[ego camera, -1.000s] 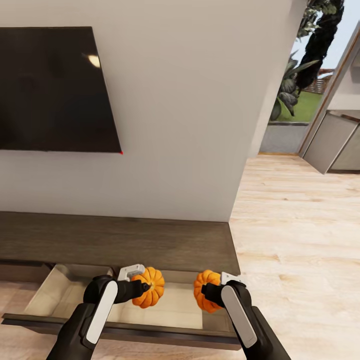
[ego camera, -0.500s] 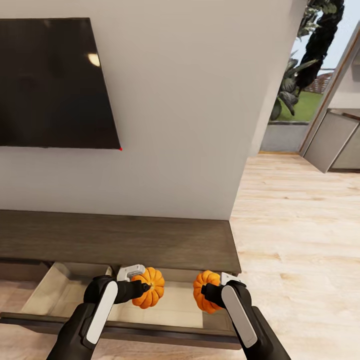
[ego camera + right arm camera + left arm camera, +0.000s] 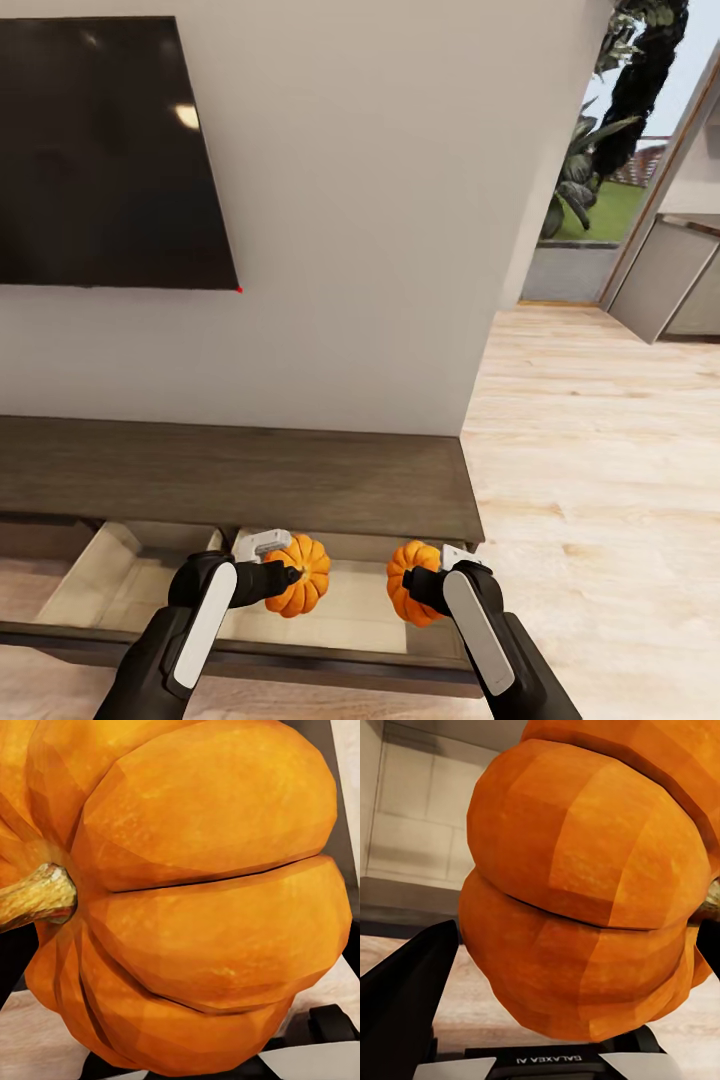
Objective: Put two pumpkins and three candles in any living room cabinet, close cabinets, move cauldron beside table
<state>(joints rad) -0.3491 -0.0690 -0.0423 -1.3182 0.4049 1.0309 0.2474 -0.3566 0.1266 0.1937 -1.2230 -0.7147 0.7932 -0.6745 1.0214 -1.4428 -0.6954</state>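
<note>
A: Head view, fig. legend: what does each arm carry?

B: The left gripper (image 3: 287,576) is clamped on a small round ribbed orange pumpkin (image 3: 298,588); the right gripper (image 3: 418,586) is clamped on a second ribbed orange pumpkin (image 3: 411,594). Both pumpkins hang side by side, apart from each other, over the open pale beige drawer (image 3: 120,590) of the long low dark brown wood-grain cabinet (image 3: 240,475).

A: Fingers, left wrist view?

B: The black fingers (image 3: 401,997) sit at either side of the left-hand pumpkin (image 3: 585,892), w/ the fruit filling the gap between them. Beige drawer interior shows behind it.

A: Right wrist view?

B: The right-hand pumpkin (image 3: 202,900) fills the gap there too; its short tan-brown stem (image 3: 37,896) points sideways. Black finger parts show at the frame edges, pressed close to the rind.

A: Surroundings, head view?

B: A large flat black wall-mounted screen (image 3: 105,150) hangs on the pale grey wall (image 3: 370,220) above the cabinet top. Light wood-plank floor (image 3: 590,470) runs to the right of the cabinet end. Further back a glazed opening shows dark green plants (image 3: 610,110), and a grey cabinet unit (image 3: 665,280) stands near it.

A: Drawer contents?

B: Bare beige floor & walls where visible; the front portion is hidden by the arms and the dark front panel (image 3: 290,665).
</note>
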